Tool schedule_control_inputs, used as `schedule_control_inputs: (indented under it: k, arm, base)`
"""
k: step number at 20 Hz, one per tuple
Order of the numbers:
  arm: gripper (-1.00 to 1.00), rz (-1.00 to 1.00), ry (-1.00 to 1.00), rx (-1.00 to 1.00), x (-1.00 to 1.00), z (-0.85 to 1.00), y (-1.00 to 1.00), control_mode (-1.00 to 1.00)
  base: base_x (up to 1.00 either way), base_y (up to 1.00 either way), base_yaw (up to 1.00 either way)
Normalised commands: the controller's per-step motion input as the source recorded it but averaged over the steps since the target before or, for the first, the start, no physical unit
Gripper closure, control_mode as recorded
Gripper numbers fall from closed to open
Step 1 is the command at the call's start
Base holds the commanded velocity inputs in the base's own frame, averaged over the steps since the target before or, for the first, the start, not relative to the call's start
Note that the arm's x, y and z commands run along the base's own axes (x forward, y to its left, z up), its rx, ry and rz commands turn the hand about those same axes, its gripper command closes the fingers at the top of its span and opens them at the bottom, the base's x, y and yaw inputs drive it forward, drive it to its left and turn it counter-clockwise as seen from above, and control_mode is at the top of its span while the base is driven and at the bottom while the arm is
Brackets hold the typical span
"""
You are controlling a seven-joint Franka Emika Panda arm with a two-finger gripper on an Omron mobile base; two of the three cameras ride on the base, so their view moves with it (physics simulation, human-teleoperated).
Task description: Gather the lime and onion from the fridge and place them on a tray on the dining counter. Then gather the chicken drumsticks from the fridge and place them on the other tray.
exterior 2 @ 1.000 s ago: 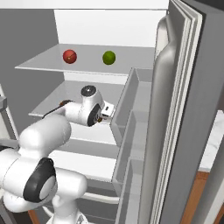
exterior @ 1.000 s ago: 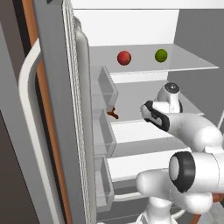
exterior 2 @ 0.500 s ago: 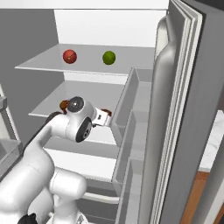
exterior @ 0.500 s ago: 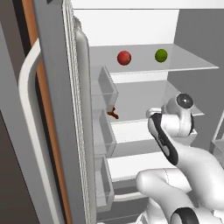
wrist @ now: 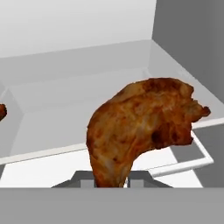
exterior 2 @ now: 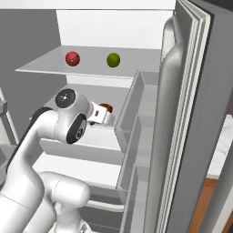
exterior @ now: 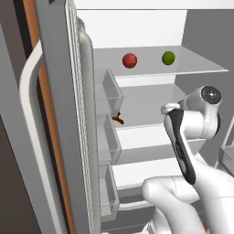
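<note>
- One chicken drumstick (wrist: 142,127) sits pinched at its narrow lower end in the gripper (wrist: 111,179), whose jaws are nearly closed on it; the brown meaty bulk rises toward 1 o'clock in the hand view, so the grip lies on the thin part where narrow jaws can clamp.
- In the right base view the same piece shows as a small brown patch (exterior 2: 107,108) just past the gripper (exterior 2: 103,117), at 3 o'clock of the wrist, above the middle shelf (exterior 2: 86,136) of the fridge (exterior 2: 195,136).
- A second drumstick (exterior: 117,119) lies on that shelf near the left door bins, at 9 o'clock of the arm in the left base view; a sliver of it (wrist: 2,111) shows at the left edge of the hand view.
- The onion (exterior 2: 72,58) and the lime (exterior 2: 113,59) rest well apart on the upper shelf, the lime at 3 o'clock of the onion, both untouched.
- Judgement: with the produce not yet gathered, the meat is being taken out of the order the task states; carrying it to the blue tray remains.
- Risk: a round, uneven piece held by its end may pivot in transit.
</note>
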Motion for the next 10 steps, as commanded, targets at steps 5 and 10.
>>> schedule_control_inputs:
  k: [5, 10]
  arm:
    - [1.00, 0.00, 0.00, 0.00, -0.82, 0.70, 0.00, -1.00]
    - [1.00, 0.00, 0.00, 0.00, -0.88, 0.61, 0.00, -1.00]
  base:
    - [0.00, 0.00, 0.00]
    - [0.00, 0.00, 0.00]
